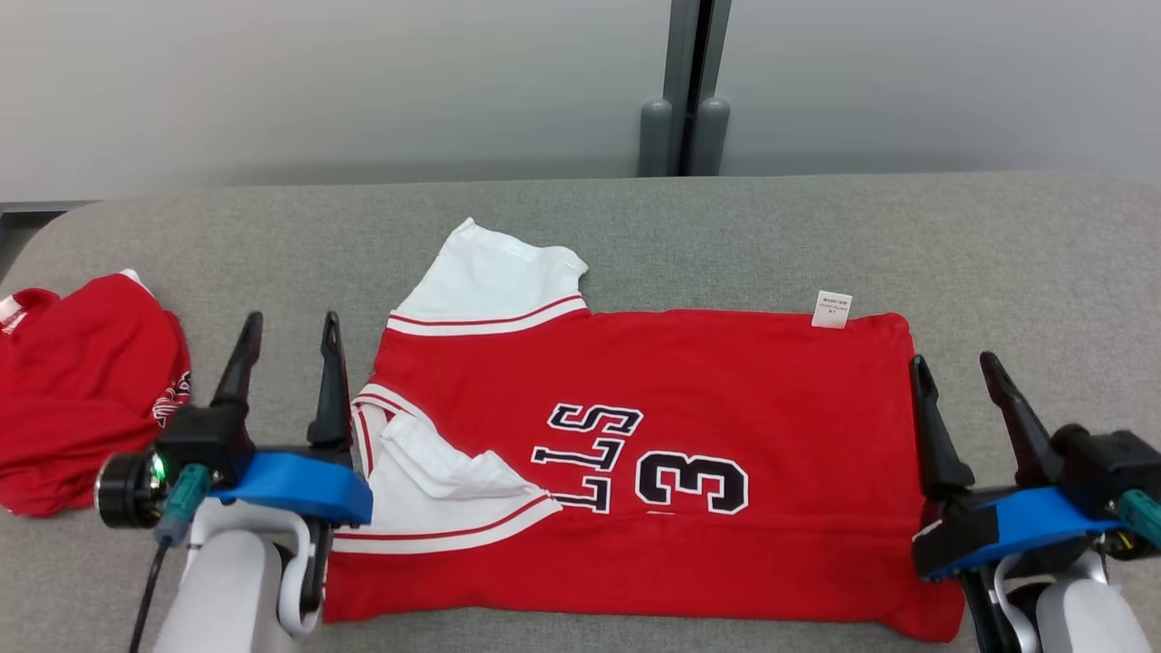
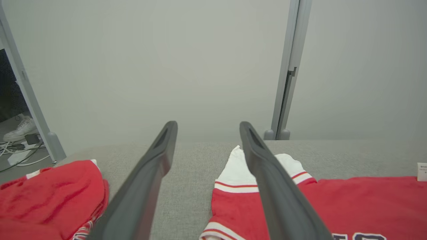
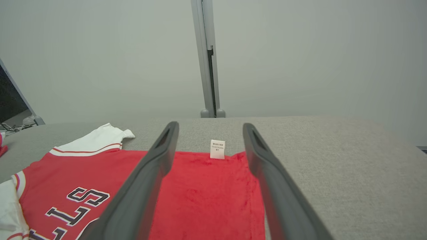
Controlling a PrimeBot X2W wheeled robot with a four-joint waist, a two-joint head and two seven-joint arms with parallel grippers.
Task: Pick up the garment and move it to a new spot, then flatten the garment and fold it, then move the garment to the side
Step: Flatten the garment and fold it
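The garment (image 1: 689, 399) is a red jersey with white sleeves and black lettering, lying spread with only its near side folded in on the grey padded table (image 1: 726, 236). One white sleeve points to the far side, the other is tucked across the body. My left gripper (image 1: 288, 337) stands open just left of the jersey's sleeve end, nothing between its fingers. My right gripper (image 1: 958, 374) stands open at the jersey's right edge, empty too. The left wrist view has the garment (image 2: 333, 206) to the right of the left gripper (image 2: 208, 128). In the right wrist view the garment (image 3: 206, 196) lies below the right gripper (image 3: 210, 130).
A second red garment (image 1: 82, 381) lies crumpled at the table's left edge; in the left wrist view the crumpled red garment (image 2: 50, 196) sits at the lower left. A grey wall with a vertical post (image 1: 685, 91) stands behind the table. Cables and a shoe (image 2: 18, 128) lie on the floor at left.
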